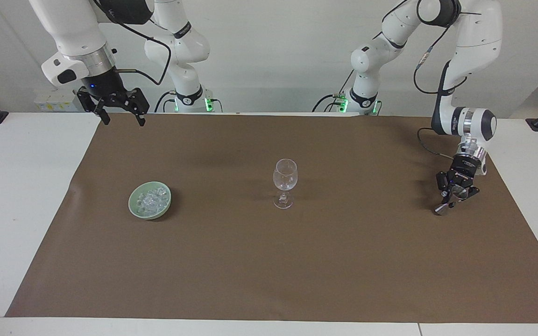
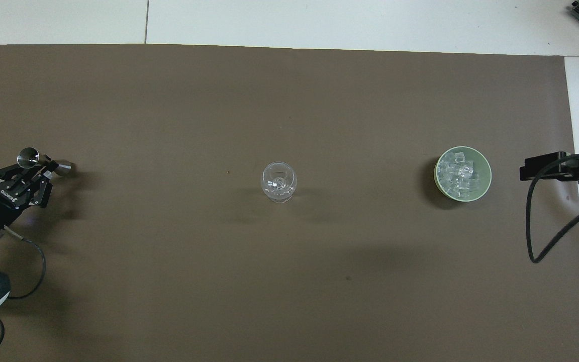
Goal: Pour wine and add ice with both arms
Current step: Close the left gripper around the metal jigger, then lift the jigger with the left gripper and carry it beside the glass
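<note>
A clear stemmed glass [image 1: 285, 182] [image 2: 279, 181] stands upright at the middle of the brown mat. The ice [image 1: 150, 200] [image 2: 460, 173] fills a pale green bowl [image 1: 134, 208] [image 2: 487, 177] toward the right arm's end. No wine shows in either view. My left gripper [image 1: 451, 199] [image 2: 42, 168] is low over the mat at the left arm's end, shut on the waist of a small metal double-cone measuring cup [image 1: 442, 208] [image 2: 28, 157], which is tilted. My right gripper [image 1: 124, 122] hangs open and empty, high over the mat's edge at the right arm's end.
The brown mat [image 1: 297, 261] covers most of the white table [image 1: 12, 186]. A black cable [image 2: 541, 226] loops down from the right arm at the edge of the overhead view.
</note>
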Controlling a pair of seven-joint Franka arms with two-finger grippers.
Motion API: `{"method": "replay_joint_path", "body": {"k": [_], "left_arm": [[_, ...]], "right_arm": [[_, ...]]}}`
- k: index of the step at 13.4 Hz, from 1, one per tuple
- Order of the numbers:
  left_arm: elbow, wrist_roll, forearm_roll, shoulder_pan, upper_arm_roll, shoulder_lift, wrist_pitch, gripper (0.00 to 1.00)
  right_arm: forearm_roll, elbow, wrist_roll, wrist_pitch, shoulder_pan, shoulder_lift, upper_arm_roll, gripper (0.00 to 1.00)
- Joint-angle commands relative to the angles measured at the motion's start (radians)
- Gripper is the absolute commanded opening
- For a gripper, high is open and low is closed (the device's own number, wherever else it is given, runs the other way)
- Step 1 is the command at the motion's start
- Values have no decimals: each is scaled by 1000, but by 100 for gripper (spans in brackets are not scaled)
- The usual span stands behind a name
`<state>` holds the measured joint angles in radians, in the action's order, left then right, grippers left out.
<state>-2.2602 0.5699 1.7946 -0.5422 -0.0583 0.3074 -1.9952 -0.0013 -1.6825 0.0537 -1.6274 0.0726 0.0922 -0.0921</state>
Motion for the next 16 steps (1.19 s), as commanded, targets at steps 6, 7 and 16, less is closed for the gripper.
{"method": "replay_joint_path", "body": {"k": [6,7,16], "left_arm": [[-47,11,123,203,8,-178,-167,0],[-59,14,161,250,8,-216,-225,0],[-4,22,394,715,-12,-353,-719,0]], "right_arm": [[21,-25,-21,-2,-7,23,3,100],[21,-25,-21,-2,-7,23,3,100],[21,-25,-21,-2,-7,23,3,100]]}}
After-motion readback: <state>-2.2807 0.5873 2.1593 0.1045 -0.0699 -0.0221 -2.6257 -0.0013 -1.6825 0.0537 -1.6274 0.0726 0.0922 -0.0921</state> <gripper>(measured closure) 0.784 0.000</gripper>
